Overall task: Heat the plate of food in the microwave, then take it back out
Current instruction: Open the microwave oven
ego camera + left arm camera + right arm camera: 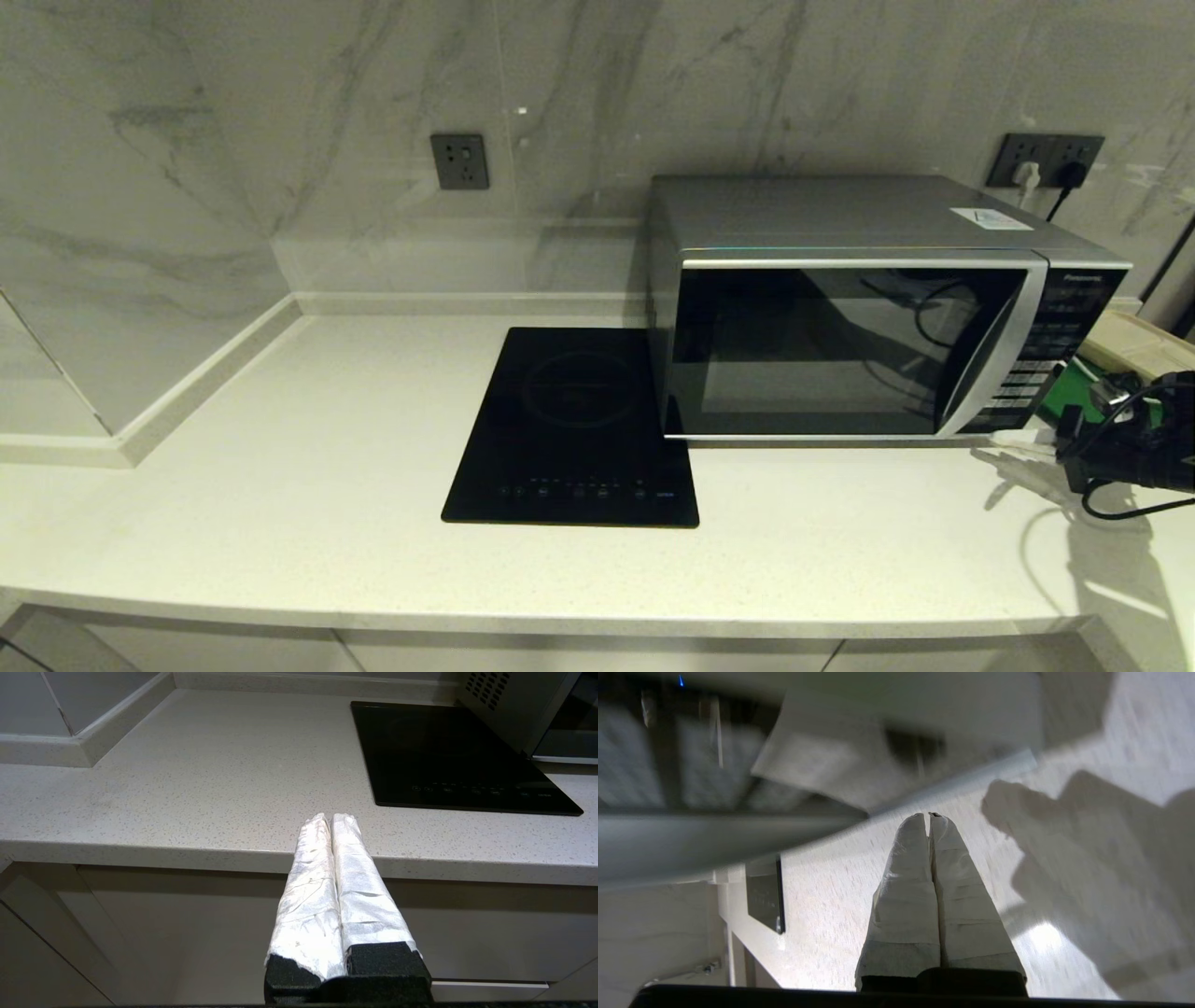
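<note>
Microwave (854,345) door-closed, just left of right end effector (1013,439).

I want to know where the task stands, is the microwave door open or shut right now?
Shut. The microwave has its dark glass door flush with the silver frame and keypad; the glass mirrors the counter, so what is inside cannot be told.

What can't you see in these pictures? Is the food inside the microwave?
- Inside the microwave: head view, the dark glass door is shut and only mirrors the room, so no plate shows.
- Keypad labels: head view, too small to read.
- Right gripper: shut; in the head view the picture's right edge cuts the arm off.
- Microwave in the right wrist view: blurred.
- Left gripper: shut by the counter edge; outside the head view.
</note>
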You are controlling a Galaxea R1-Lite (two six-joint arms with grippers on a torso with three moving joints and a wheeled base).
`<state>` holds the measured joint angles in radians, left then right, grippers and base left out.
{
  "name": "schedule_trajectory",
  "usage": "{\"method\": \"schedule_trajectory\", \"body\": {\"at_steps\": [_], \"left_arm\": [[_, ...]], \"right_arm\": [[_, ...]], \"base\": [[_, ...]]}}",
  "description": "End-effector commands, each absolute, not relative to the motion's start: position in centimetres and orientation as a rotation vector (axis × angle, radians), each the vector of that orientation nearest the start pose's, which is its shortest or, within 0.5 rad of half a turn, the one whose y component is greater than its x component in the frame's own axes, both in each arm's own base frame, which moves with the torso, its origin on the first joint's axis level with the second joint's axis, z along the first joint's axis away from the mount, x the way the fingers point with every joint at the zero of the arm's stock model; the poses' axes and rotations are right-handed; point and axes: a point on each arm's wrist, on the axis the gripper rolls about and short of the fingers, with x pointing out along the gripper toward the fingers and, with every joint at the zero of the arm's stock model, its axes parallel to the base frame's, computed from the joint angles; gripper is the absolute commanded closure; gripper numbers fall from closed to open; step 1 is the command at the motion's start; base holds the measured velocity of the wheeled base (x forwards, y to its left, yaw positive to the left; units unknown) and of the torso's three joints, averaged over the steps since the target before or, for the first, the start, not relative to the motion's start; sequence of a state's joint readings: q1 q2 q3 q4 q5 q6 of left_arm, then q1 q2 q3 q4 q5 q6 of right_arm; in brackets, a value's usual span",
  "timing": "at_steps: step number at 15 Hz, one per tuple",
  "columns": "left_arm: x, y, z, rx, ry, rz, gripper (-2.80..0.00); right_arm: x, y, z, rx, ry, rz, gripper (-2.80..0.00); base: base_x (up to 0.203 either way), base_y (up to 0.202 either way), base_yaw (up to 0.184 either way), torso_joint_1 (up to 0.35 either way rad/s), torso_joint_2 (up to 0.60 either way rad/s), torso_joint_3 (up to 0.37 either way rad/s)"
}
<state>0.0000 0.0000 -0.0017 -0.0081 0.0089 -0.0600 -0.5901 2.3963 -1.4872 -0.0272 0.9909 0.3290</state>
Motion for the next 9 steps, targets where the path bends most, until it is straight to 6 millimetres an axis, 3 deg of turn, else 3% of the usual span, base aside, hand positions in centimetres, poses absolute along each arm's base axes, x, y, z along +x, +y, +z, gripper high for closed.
{"method": "schedule_trajectory", "body": {"at_steps": [1, 4, 9], "left_arm": [[-2.3, 0.0, 7.7, -0.060, -0.010, 0.009, 0.00], [-2.3, 0.0, 7.7, -0.060, -0.011, 0.009, 0.00], [-2.3, 0.0, 7.7, -0.060, -0.011, 0.009, 0.00]], "right_arm": [[36.2, -23.1, 4.0, 0.962, 0.709, 0.260, 0.00], [32.9, -22.5, 6.6, 0.871, 0.677, 0.265, 0.00], [27.5, -19.2, 17.3, 0.734, 0.576, 0.241, 0.00]], "base": [[0.000, 0.000, 0.000, 0.000, 0.00, 0.000], [0.000, 0.000, 0.000, 0.000, 0.00, 0.000], [0.000, 0.000, 0.000, 0.000, 0.00, 0.000]]}}
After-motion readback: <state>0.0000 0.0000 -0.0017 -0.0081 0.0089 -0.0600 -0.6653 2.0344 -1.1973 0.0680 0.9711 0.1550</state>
